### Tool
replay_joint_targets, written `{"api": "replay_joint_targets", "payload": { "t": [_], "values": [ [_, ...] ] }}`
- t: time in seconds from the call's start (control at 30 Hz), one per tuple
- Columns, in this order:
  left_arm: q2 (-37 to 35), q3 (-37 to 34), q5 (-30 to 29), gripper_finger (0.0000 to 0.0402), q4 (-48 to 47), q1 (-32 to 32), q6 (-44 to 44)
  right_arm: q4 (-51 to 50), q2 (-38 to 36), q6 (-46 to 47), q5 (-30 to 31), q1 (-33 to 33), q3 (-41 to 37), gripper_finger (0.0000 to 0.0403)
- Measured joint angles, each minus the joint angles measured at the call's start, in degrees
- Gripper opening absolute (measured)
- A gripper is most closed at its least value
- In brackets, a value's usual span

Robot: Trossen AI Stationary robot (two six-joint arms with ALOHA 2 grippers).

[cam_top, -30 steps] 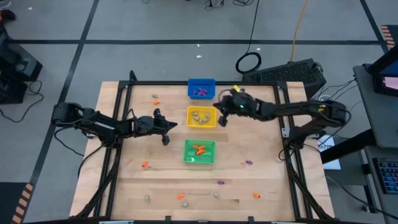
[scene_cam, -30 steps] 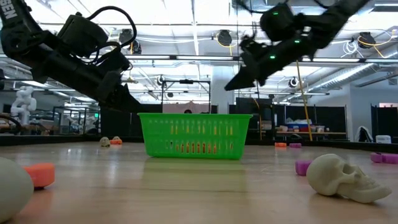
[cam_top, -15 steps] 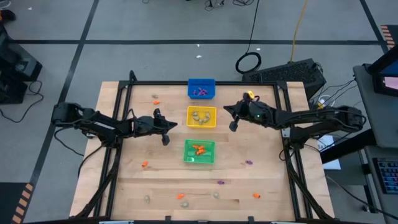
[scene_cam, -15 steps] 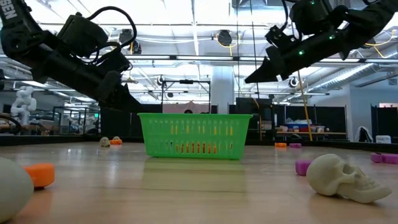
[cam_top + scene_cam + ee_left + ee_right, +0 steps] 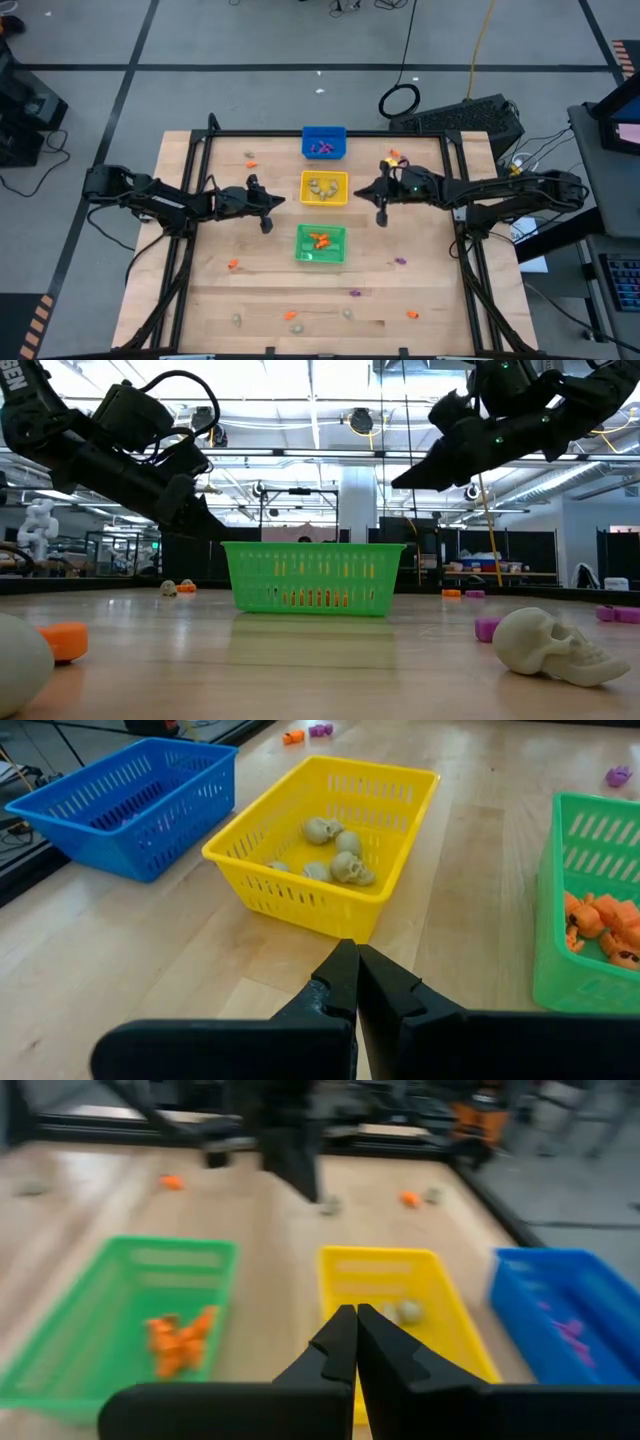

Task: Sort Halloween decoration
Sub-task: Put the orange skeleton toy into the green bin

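The Halloween decoration is tiny trinkets. Orange ones [image 5: 319,240] lie in the green bin [image 5: 303,256], beige skulls [image 5: 339,853] in the yellow bin [image 5: 305,190], and purple ones [image 5: 322,147] in the blue bin [image 5: 309,133]. More lie loose on the table, such as an orange piece [image 5: 232,264], a purple piece [image 5: 400,261] and a skull [image 5: 550,645]. My left gripper [image 5: 265,222] hangs shut and empty left of the yellow and green bins. My right gripper [image 5: 381,215] hangs shut and empty above the table, just right of the yellow bin.
The three bins stand in a row down the table's middle. Loose trinkets lie near the near edge [image 5: 291,315] and by the far corners [image 5: 250,163] [image 5: 393,155]. A raised dark frame [image 5: 190,150] borders the table. A loose purple piece lies between the bins and the right rail.
My right gripper has swung from above the yellow bin's right edge toward the near edge and a little toward the table's right, staying shut. The left arm has kept still.
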Motion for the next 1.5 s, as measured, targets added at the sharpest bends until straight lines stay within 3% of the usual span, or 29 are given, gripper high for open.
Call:
{"api": "replay_joint_targets", "payload": {
  "t": [0.07,0.3,1.1,1.5],
  "values": [
    [0.0,0.0,0.0,0.0008,-0.1,0.0,0.0,0.0,0.0,-0.4,-2.9,0.0,0.0,0.0],
    [0.0,0.0,0.0,0.0008,-0.2,0.0,0.0,0.4,-1.4,-1.1,-3.0,-0.4,-1.9,0.0],
    [0.0,0.0,0.0,0.0008,-0.4,0.0,0.0,0.7,-32.5,0.2,1.6,-0.5,-19.0,0.0],
    [0.0,0.0,0.0,0.0008,-0.4,0.0,0.0,-4.9,-37.4,1.2,1.5,-0.5,-19.6,0.0]
  ]
}}
